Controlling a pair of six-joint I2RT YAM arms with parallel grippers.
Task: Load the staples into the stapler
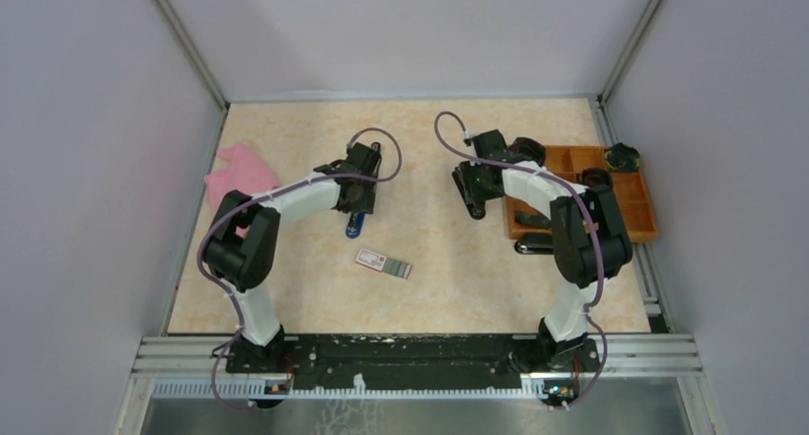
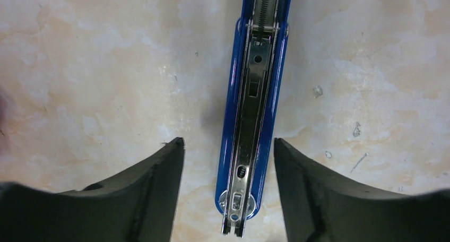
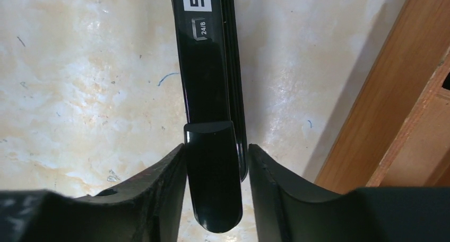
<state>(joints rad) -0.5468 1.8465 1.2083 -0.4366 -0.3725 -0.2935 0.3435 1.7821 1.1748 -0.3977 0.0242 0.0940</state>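
Numbering two staplers [image 2: 249, 120] [image 3: 209, 93], one staples box [image 1: 383, 262]

Diffuse light from above fills the overhead view evenly; it is bright and sharp, with soft shadows under the arms on the marbled table [image 1: 448, 292]. Both wrist views are bright, and glare bleaches patches of the tabletop. The blue stapler [image 2: 253, 125] gleams along its metal rail, and the black stapler [image 3: 209, 83] carries a glossy sheen. The dark fingers [image 2: 132, 199] at the bottom edge look slightly soft.
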